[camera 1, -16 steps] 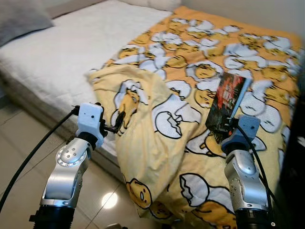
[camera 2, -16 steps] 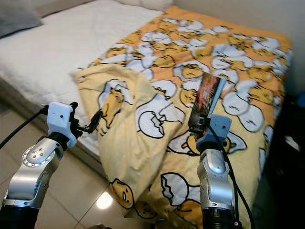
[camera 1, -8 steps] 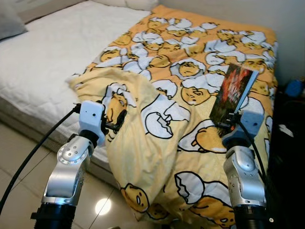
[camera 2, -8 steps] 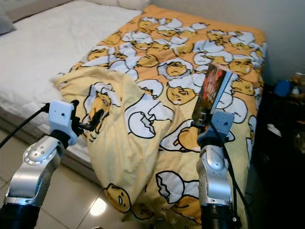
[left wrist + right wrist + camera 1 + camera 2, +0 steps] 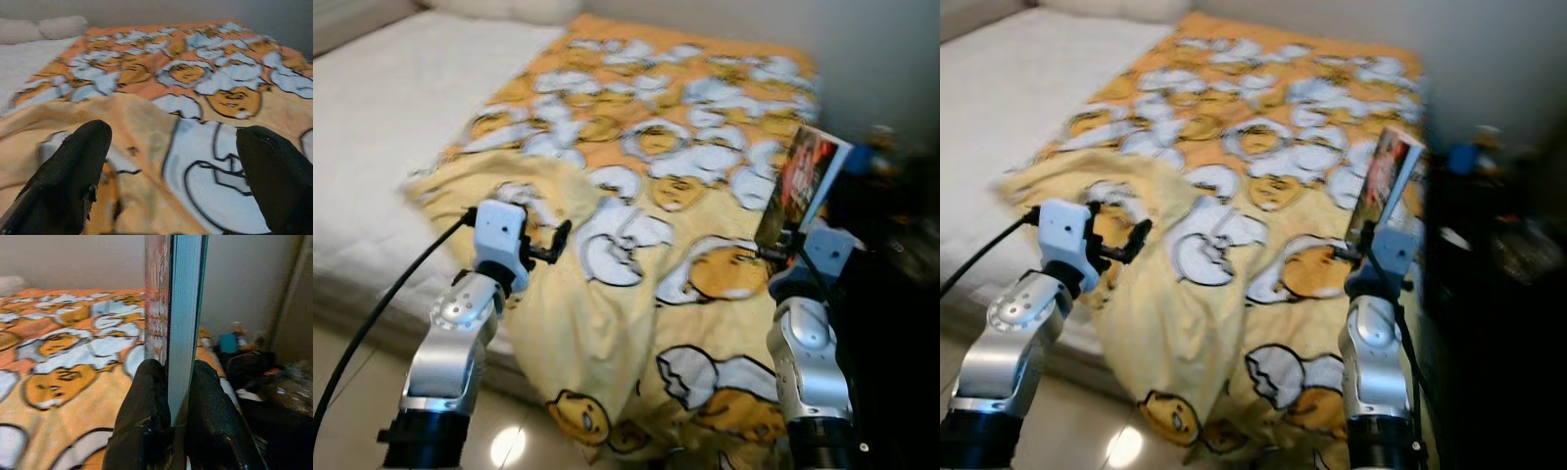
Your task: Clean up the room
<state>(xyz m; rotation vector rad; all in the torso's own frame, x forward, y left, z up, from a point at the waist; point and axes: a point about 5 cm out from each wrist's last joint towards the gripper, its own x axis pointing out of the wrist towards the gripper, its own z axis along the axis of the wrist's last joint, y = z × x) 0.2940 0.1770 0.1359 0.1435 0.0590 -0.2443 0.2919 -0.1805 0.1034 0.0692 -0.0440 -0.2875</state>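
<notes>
Between my right gripper's (image 5: pixel 168 396) closed fingers I hold the book (image 5: pixel 800 183) upright, long axis vertical, above the blanket's (image 5: pixel 636 206) right edge. My left gripper (image 5: pixel 171 171) hangs open over the bunched fold, so the dark furniture (image 5: pixel 1494 294) to the right looks nearest the book.

I can read no text, label, brand or number anywhere; the cover of the book (image 5: pixel 800 183) pinched upright in my right gripper (image 5: pixel 172 382) carries red and dark print, but it is too blurred to make out a single letter, and the blanket (image 5: pixel 695 166) under it bears only cartoon egg figures, no words
</notes>
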